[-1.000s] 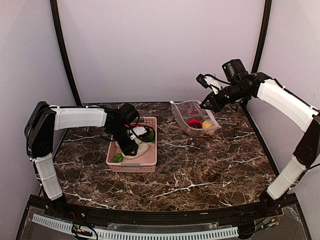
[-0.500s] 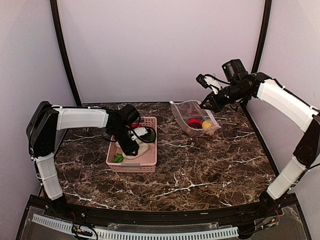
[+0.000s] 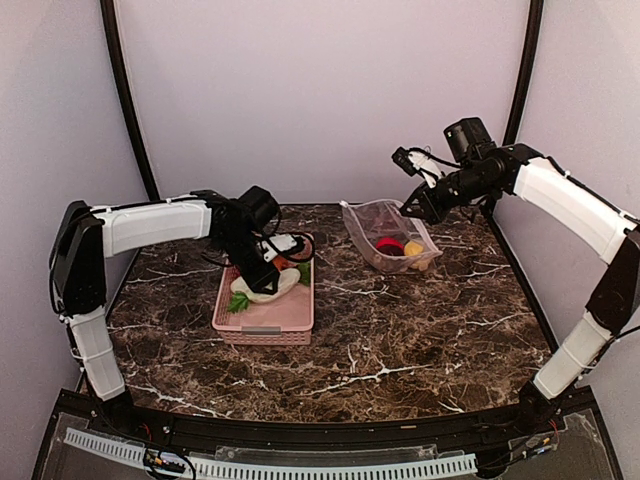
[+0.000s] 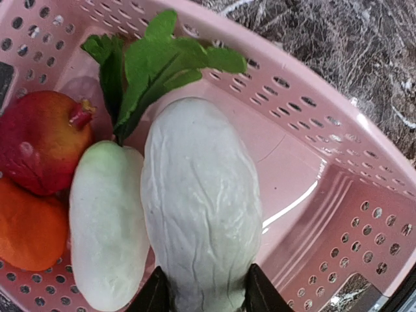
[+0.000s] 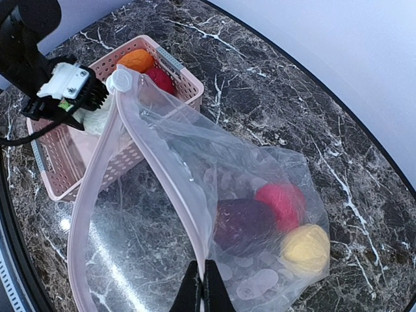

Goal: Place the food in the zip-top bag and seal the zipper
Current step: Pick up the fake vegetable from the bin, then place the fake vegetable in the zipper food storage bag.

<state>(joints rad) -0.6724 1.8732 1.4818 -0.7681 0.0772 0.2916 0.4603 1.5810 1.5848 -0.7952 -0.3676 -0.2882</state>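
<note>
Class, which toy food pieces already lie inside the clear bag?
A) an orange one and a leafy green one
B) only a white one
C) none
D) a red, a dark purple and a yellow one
D: the right wrist view shows a red piece, a dark purple piece and a yellow piece inside the zip-top bag.

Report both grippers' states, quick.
Left gripper: closed on the larger white vegetable.
Right gripper: shut, pinching the zip-top bag at its rim.

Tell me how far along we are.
Done: red piece, purple piece and yellow piece sit in the bag, which the right end effector holds open. In hand: left end effector straddles the large white vegetable in the basket. Left: it, three more basket pieces, the zipper.
</note>
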